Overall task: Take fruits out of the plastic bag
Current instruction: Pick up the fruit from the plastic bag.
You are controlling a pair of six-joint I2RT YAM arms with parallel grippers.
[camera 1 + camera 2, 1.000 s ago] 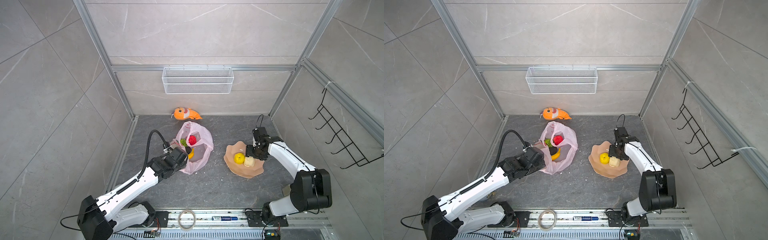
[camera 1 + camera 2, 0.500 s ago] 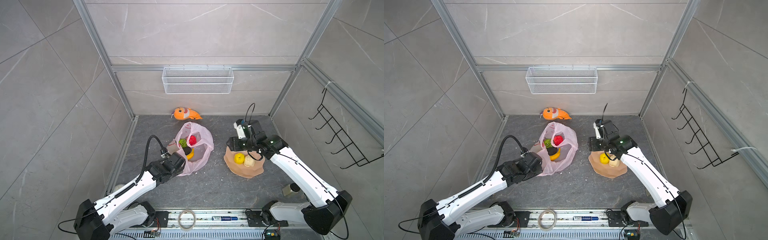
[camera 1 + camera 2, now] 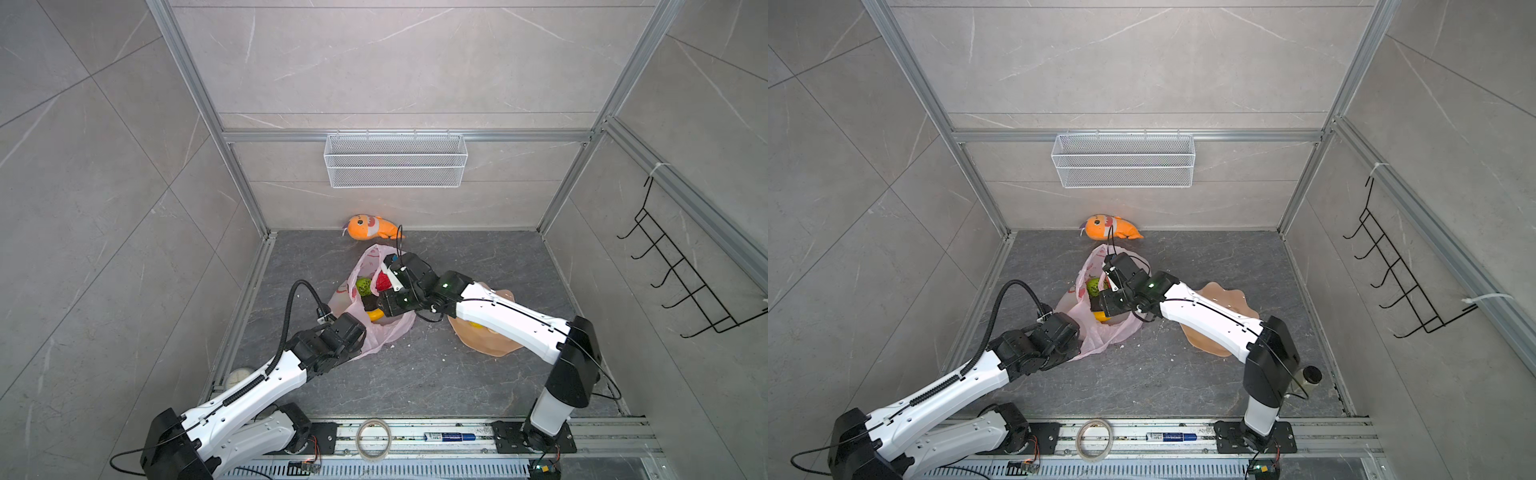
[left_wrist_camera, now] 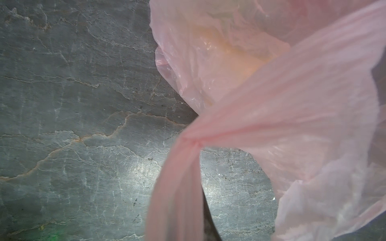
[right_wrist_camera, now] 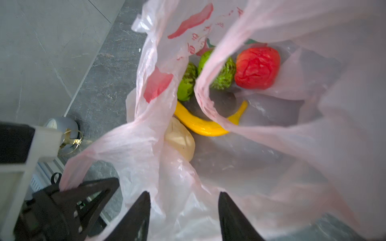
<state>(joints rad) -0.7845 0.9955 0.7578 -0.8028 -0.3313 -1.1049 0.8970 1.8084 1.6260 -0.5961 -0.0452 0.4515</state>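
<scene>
We see the right gripper [image 5: 183, 196], jaws apart and empty, swung from the plate [image 3: 1229, 297] to the mouth of the plastic bag [image 5: 146, 146], its handle clamped by the left gripper [image 5: 66, 187]; the fruits [image 5: 257, 66] inside await picking.

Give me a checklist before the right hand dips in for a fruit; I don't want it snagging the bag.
1. Bag held: left hand shut on a handle of the plastic bag: ok.
2. Picker ready: right hand open, empty: ok.
3. Position: right hand over the bag mouth: ok.
4. Exposed for picking: banana, red piece, beige piece: ok.
5. Clear path to green ball and avocado: not ok, a handle strip crosses them.
</scene>
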